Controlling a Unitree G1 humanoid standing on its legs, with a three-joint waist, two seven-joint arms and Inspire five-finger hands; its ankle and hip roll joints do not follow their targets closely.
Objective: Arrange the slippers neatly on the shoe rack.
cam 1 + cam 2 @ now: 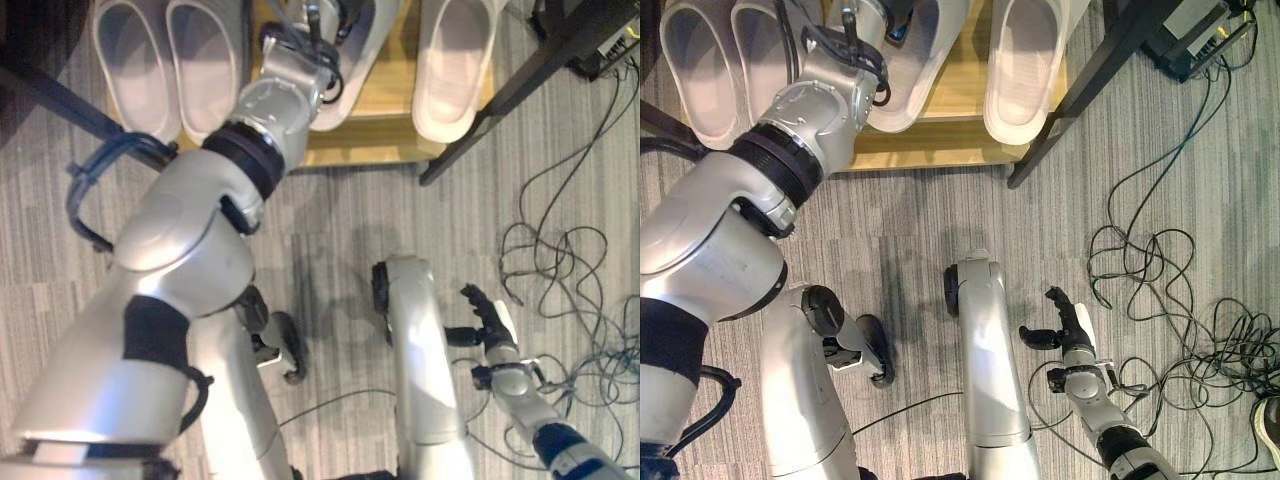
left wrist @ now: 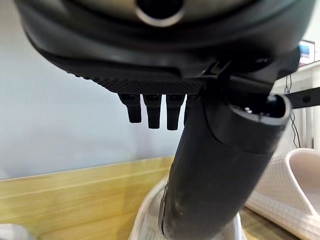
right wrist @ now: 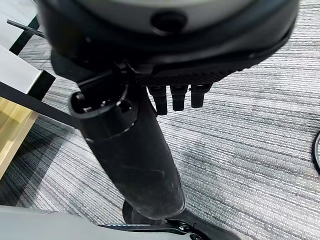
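Several pale grey slippers lie on the wooden shoe rack (image 1: 370, 140). Two of them (image 1: 135, 65) (image 1: 205, 60) sit side by side at the left, and one (image 1: 455, 65) lies at the right. Between them a slipper (image 1: 365, 60) lies slanted, its heel over the rack's front edge. My left hand (image 1: 325, 20) reaches over this slanted slipper (image 2: 150, 220). Its fingers (image 2: 150, 112) are straight and its thumb (image 2: 220, 165) comes down onto the slipper. My right hand (image 1: 1065, 325) hangs low over the carpet with relaxed fingers (image 3: 180, 97) and holds nothing.
A black frame leg (image 1: 520, 90) slants across the carpet from the rack's right front corner. Loose black cables (image 1: 570, 270) lie tangled on the grey carpet to the right. In the left wrist view the right slipper (image 2: 295, 190) lies on the wooden shelf (image 2: 75, 190).
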